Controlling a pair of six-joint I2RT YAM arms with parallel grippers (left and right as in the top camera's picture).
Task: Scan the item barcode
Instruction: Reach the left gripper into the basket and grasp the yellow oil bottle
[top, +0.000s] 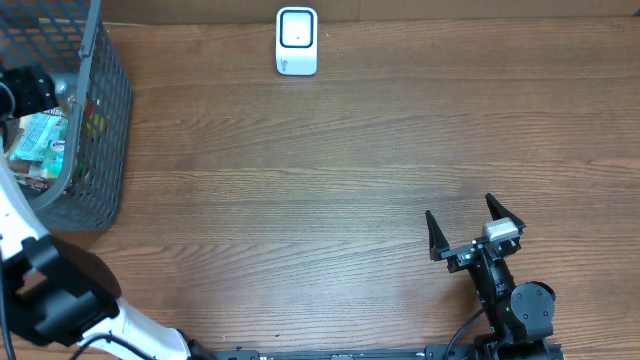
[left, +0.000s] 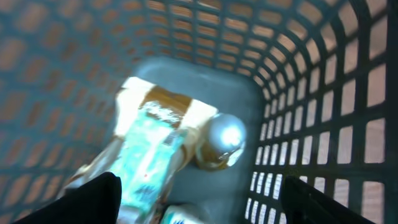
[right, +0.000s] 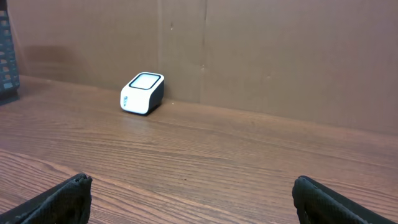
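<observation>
A dark mesh basket (top: 105, 110) stands at the table's left edge, and my left arm reaches down into it. In the blurred left wrist view, my left gripper (left: 202, 199) is open above the basket's contents. These are a teal and tan packet (left: 149, 155), a shiny silver rounded item (left: 224, 140) and a white item (left: 186, 214) low between the fingers. The packet lies beside the left finger (left: 93, 199), and nothing is gripped. No barcode shows. The white scanner (top: 297, 41) sits at the table's far edge. My right gripper (top: 458, 207) rests open and empty at the front right.
The basket's mesh wall (left: 323, 124) is close to my left gripper's right finger. The scanner (right: 142, 93) stands against a brown cardboard backdrop (right: 280, 56). Bare wooden tabletop (top: 320, 200) lies between the basket, the scanner and my right gripper (right: 193, 193).
</observation>
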